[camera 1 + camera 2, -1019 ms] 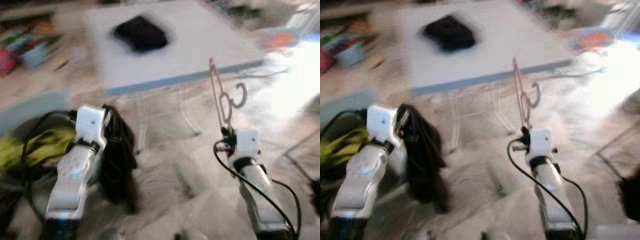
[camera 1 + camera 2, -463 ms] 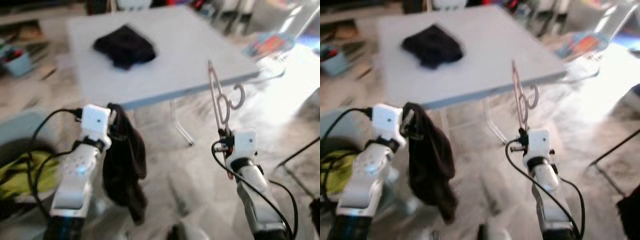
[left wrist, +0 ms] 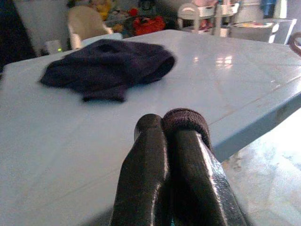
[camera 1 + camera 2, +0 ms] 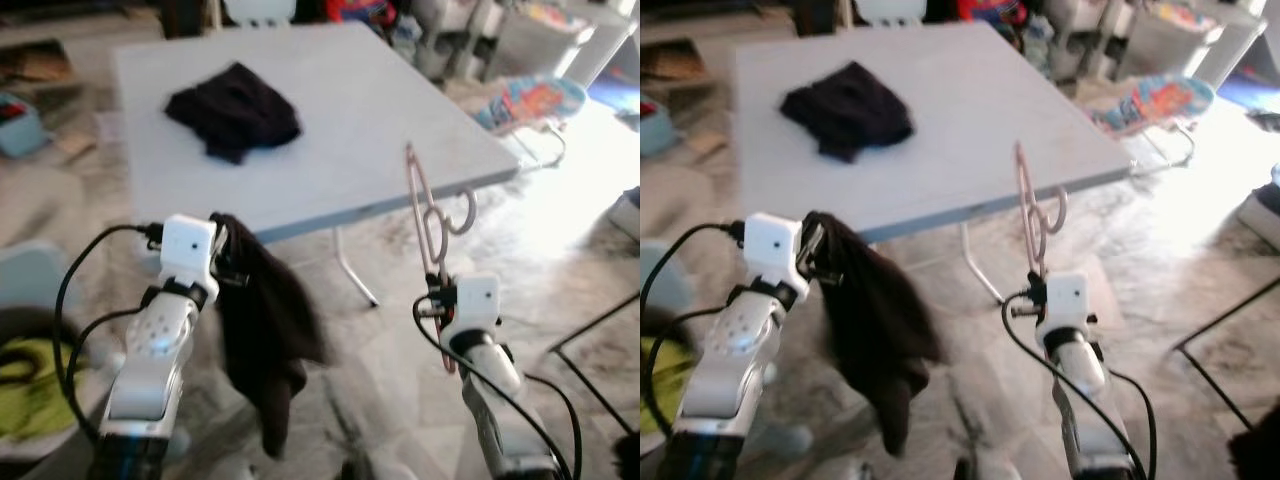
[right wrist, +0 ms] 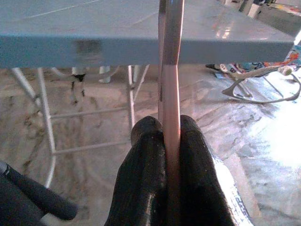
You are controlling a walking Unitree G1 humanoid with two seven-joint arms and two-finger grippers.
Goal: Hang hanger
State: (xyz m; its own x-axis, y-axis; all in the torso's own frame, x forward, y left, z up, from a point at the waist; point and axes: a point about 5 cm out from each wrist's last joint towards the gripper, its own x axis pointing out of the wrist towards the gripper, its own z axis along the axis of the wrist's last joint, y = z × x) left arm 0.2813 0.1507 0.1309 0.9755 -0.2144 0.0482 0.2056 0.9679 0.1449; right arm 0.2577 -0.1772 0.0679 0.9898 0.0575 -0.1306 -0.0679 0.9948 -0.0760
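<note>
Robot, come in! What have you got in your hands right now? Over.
Right gripper shut on pink plastic hanger, held upright. Left gripper shut on dark cloth garment, hanging down. Grey table ahead, another dark bundle on it.

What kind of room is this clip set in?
Probably a lived-in room of a home: a grey folding table with dark clothes on it, a baby bouncer on the marble floor, and cluttered toys behind.
</note>
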